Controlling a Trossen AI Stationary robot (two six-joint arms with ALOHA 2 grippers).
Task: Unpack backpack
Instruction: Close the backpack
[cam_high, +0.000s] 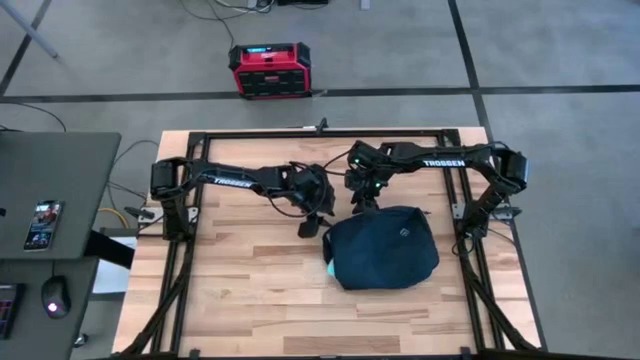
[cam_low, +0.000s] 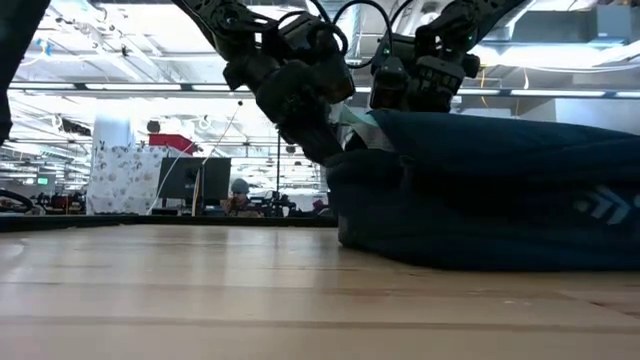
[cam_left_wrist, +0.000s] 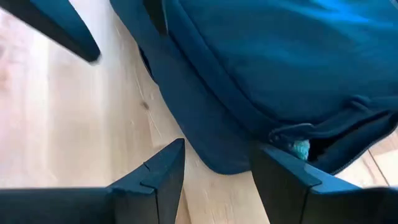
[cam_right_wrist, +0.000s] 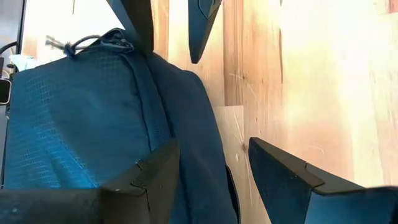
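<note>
Both jaws are standing apart, gripping nothing: left gripper (cam_left_wrist: 214, 177) and right gripper (cam_right_wrist: 208, 171) are hovering at the backpack (cam_high: 385, 248), lying mid-table (cam_high: 250, 290). Approach step; next move probably calls for pinching fabric near the opening.

the high view looks straight down on the whole table (cam_high: 250, 290); the low one sits at tabletop height (facing the room); both wrist views hang close over the backpack (cam_left_wrist: 280, 68), which all share.

The backpack (cam_high: 385, 248) fills the table's (cam_high: 250, 300) right middle; its bare left half lies open for passage.
</note>
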